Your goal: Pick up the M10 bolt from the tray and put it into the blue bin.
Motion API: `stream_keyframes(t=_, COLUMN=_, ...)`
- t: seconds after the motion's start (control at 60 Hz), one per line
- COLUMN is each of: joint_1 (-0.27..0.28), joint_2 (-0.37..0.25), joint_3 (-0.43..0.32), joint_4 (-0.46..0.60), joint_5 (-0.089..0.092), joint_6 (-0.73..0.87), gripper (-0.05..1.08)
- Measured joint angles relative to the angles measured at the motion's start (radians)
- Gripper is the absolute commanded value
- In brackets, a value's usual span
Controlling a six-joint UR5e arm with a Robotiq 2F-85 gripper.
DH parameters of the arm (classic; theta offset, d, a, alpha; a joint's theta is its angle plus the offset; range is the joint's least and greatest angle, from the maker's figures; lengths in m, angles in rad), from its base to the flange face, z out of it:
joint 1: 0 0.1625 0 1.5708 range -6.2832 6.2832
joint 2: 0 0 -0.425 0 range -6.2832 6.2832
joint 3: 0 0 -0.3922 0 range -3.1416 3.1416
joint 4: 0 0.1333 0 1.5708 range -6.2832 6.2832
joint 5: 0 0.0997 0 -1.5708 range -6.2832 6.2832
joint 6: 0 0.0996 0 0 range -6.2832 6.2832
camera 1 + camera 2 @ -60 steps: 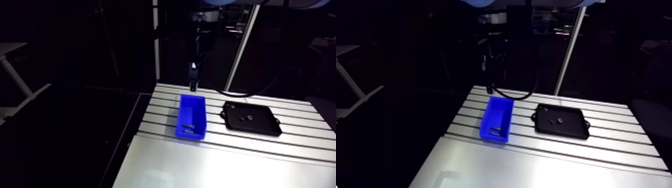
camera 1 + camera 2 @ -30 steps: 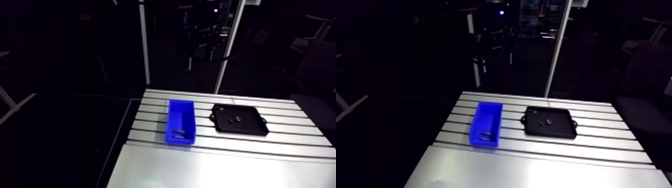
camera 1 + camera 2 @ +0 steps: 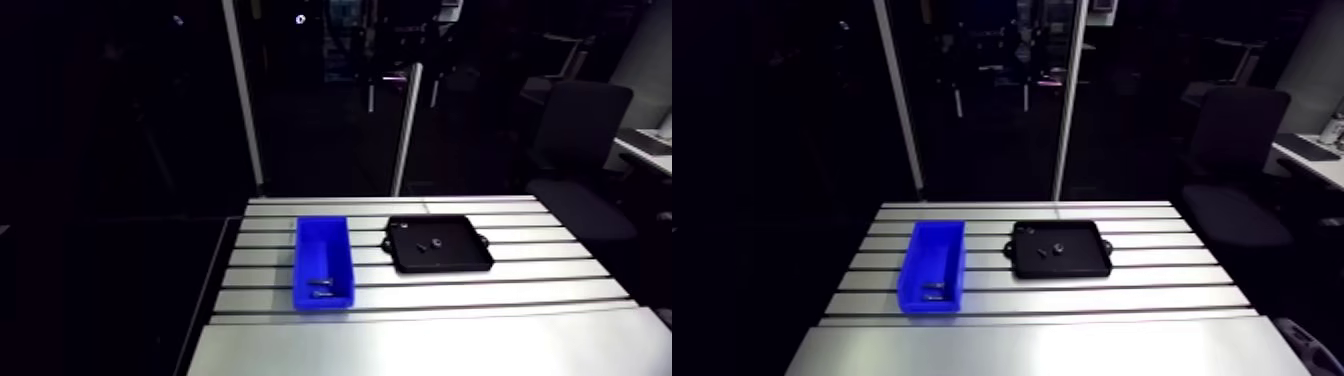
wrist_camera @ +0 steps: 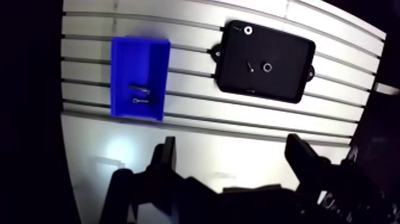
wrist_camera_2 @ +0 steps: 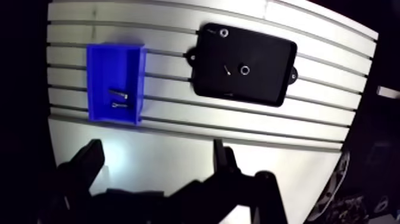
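Straight to the slotted aluminium table, filling the bottom of the arm view. Left of centre in the lower half, a blue rectangular plastic bin, long side running up the frame, across the slots. Just right of it, near frame centre and not touching, a flat black rectangular tray with small lugs on its short ends.

Into the bin first: two small silvery bolts flat on the floor, down at the end nearest the bottom of the arm frame. Side by side, close, a sliver of blue between them. Long axes both laid across the bin's narrow width, parallel to each other and to the table slots. Head ends too small to make out.

Over to the tray: a third small bolt near the middle, long axis turned the other way, roughly across the slots with a slight tilt. Just beside it, apart, a small metal ring, nut or washer, hard to say. A second ring tucked into the tray corner on the bin side, farthest from the gripper.

No telling by size which of the three is the M10: two candidates in the bin, one in the tray.

Now the wrist view: two-finger gripper over the plain strip of table, fingers spread wide, nothing between them. Bin and tray both ahead of the fingertips, well apart from them.
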State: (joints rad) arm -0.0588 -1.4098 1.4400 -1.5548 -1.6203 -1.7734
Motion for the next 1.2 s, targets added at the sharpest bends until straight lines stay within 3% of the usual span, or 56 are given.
stream_keyframes(t=0.417, joint_1=-0.073, joint_2=-0.014, joint_3=-0.1, joint_4=0.101, joint_5=0.005, joint_6=0.15, gripper=0.0)
stream_keyframes(t=1.2, joint_1=-0.069, joint_2=0.0, joint_3=-0.089, joint_4=0.107, joint_5=0.009, joint_6=0.159, gripper=0.0)
